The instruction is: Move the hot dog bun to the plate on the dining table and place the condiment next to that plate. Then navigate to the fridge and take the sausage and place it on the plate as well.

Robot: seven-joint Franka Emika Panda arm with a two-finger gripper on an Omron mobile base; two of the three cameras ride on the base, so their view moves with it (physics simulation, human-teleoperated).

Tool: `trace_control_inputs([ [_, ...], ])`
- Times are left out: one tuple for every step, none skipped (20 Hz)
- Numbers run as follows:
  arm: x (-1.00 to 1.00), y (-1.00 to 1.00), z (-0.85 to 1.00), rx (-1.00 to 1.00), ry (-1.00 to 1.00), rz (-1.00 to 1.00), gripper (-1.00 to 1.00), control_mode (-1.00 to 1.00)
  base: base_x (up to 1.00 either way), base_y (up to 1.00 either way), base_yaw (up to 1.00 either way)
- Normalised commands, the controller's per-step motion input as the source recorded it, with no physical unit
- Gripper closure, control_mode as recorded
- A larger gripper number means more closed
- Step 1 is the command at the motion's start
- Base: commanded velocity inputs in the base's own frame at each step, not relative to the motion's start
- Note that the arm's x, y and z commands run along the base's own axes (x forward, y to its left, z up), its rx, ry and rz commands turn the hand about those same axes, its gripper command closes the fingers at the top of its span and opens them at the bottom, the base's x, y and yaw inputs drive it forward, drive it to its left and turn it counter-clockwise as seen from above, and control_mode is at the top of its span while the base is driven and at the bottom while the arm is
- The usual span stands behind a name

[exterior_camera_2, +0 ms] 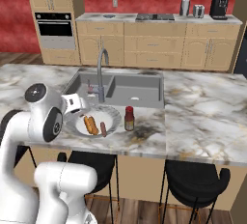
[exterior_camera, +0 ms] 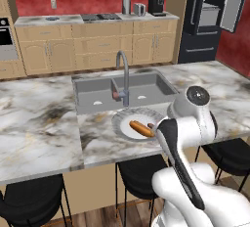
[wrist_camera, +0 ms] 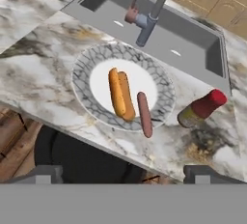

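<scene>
Hand view: hot dog bun point(wrist_camera: 118, 94) and sausage point(wrist_camera: 144, 114) are laid side by side on the plate point(wrist_camera: 164, 90); condiment point(wrist_camera: 201, 109) is stood just beside it on the tabletop point(wrist_camera: 38, 73); jaws are held wide, nothing gripped, task judged complete.

bun point(wrist_camera: 119, 92), sausage point(wrist_camera: 144, 114) on plate point(wrist_camera: 164, 103) (condiment point(wrist_camera: 201, 108) beside)

Even, bright rendered lighting, no clear light source, soft dark shadow under the condiment point(wrist_camera: 201, 109), faint shade inside the sink point(exterior_camera_2: 126, 90), no glare, slightly coarse low-resolution edges, no visible lens distortion
</scene>
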Motion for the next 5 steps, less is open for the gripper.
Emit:
trace_control_inputs([
  [-0.56,0.0,0.63,0.0,-0.1,-0.02,-1.0,-1.0,0.0,0.0,0.0],
  [-0.54,0.0,0.66,0.0,-0.09,-0.01,-1.0,-1.0,0.0,0.0,0.0],
  [-0.52,0.0,0.65,0.0,-0.08,-0.01,-1.0,-1.0,0.0,0.0,0.0],
  [-0.49,0.0,0.59,0.0,-0.07,0.0,-1.0,-1.0,0.0,0.0,0.0],
  [-0.47,0.0,0.57,0.0,-0.07,0.0,-1.0,-1.0,0.0,0.0,0.0],
])
